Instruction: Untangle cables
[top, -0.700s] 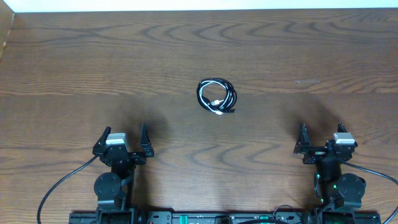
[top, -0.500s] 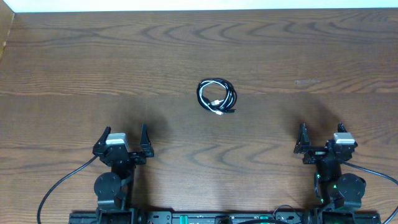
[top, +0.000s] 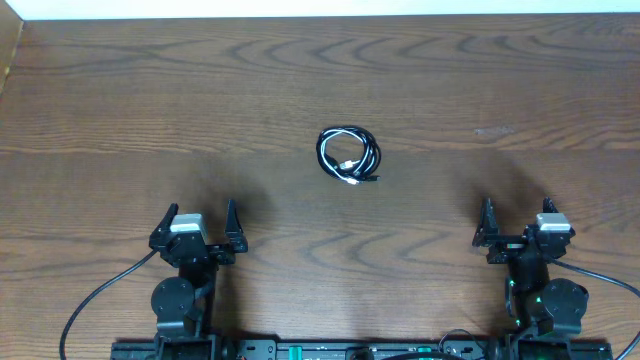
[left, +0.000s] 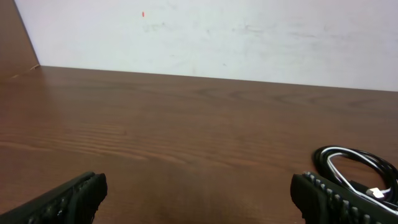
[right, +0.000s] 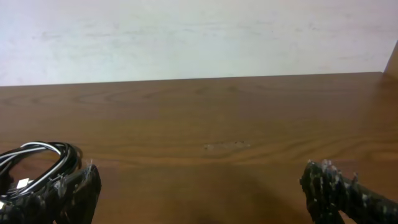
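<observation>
Nothing moved; thin cables lie coiled, perhaps knotted, on grained wood; both arms' ribbed fingers wide.

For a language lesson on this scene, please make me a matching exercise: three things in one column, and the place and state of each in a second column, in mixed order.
Column 1
1. cables
2. left claw
3. right claw

Column 2
A. open, at the near right edge of the table
B. black and white, coiled together mid-table, touched by nothing
C. open, at the near left edge

Pairs: 1-B, 2-C, 3-A
</observation>
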